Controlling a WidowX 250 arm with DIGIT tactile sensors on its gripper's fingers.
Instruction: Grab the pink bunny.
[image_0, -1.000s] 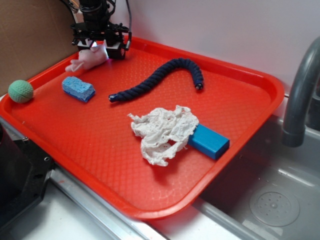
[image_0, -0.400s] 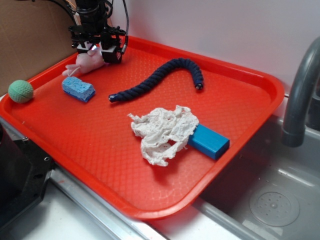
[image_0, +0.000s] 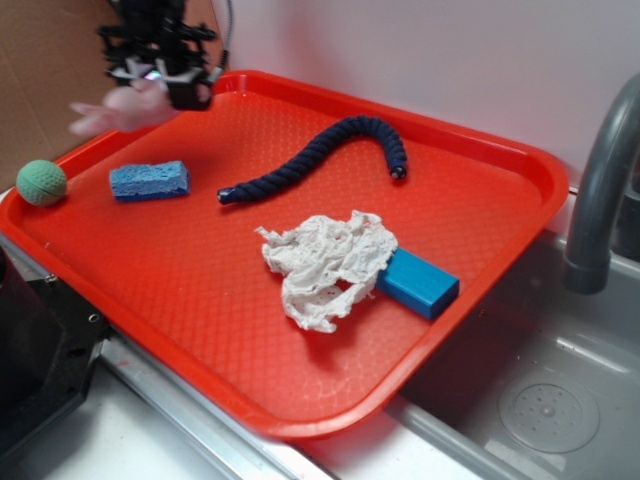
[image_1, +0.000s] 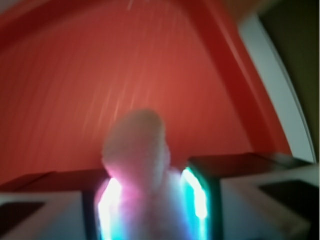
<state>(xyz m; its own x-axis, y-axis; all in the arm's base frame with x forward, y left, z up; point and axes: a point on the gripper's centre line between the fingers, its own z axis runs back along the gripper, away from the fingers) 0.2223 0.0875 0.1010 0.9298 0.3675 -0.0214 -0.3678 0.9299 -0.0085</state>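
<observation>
Green ball (image_0: 41, 183): on the tray's (image_0: 480, 150) far-left rim. Bunny (image_0: 120, 108): blurred, lifted clear above the tray's back-left corner, pinched in the gripper (image_0: 160, 75); the wrist view shows it squeezed between both fingers (image_1: 197, 200). Sponge (image_0: 148, 181): lying flat, near the ball. Dark blue rope (image_0: 320, 152): curved across the centre. Rag (image_0: 330, 265): crumpled, overlapping a blue block (image_0: 420, 283). Faucet (image_0: 600, 180): far right, over a sink (image_0: 550, 410).

pink bunny (image_0: 118, 108) motion-blurred, faucet (image_0: 598, 190) cropped
</observation>
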